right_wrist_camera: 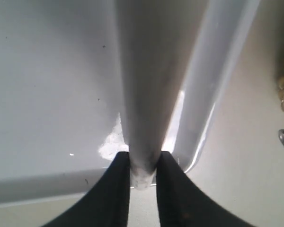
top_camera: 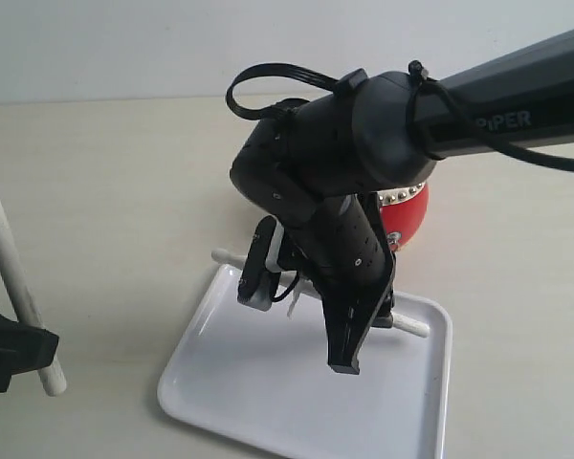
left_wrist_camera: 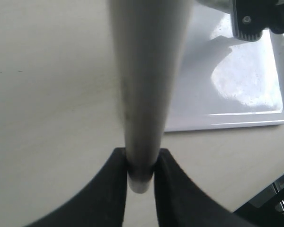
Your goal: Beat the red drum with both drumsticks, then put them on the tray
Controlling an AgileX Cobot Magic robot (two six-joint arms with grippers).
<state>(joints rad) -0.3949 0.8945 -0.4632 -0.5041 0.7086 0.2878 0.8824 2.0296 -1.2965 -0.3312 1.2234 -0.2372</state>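
Left drumstick (top_camera: 10, 258) is clamped in left hand (left_wrist_camera: 141, 165), axis steeply upright. Right drumstick (right_wrist_camera: 146, 85) is clamped in right hand (right_wrist_camera: 143, 163), held level along tray (top_camera: 268, 402) far rim.

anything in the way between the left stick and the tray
Nothing visible lies on the table between the drumstick in the left end effector and the tray. The right end effector, gripping the other drumstick, hangs over the tray's edge by the red drum; the nearer part looks free.
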